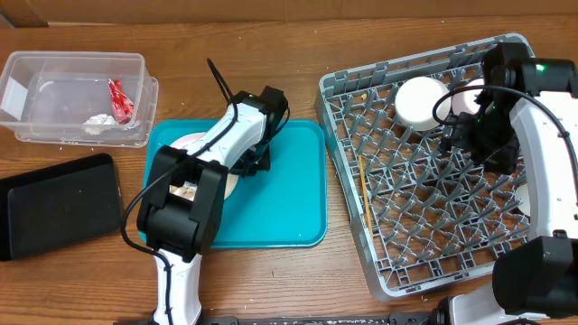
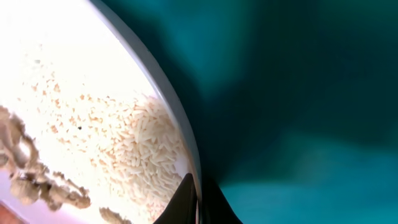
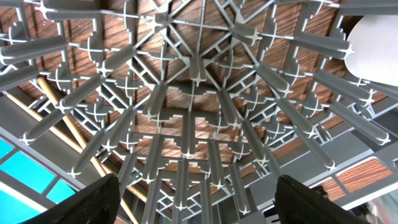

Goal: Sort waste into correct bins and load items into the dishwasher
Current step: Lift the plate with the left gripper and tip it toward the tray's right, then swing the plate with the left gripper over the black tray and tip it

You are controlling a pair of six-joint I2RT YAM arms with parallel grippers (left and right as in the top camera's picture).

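Soft, even light from above; the close-up views struggle.
Seen from overhead, the wooden surface [image 1: 271,280] is evenly lit, and the left arm [image 1: 217,153] casts only a faint shadow on the teal tray [image 1: 302,208]. In the left wrist view the plate [image 2: 74,74] burns out to white at top left (the rice grains [image 2: 149,149] stay fairly crisp), and the tray beyond it is a dim blur. The right wrist lens splays the rack [image 3: 199,124] pegs outward at the edges, and a white patch glares at top right.
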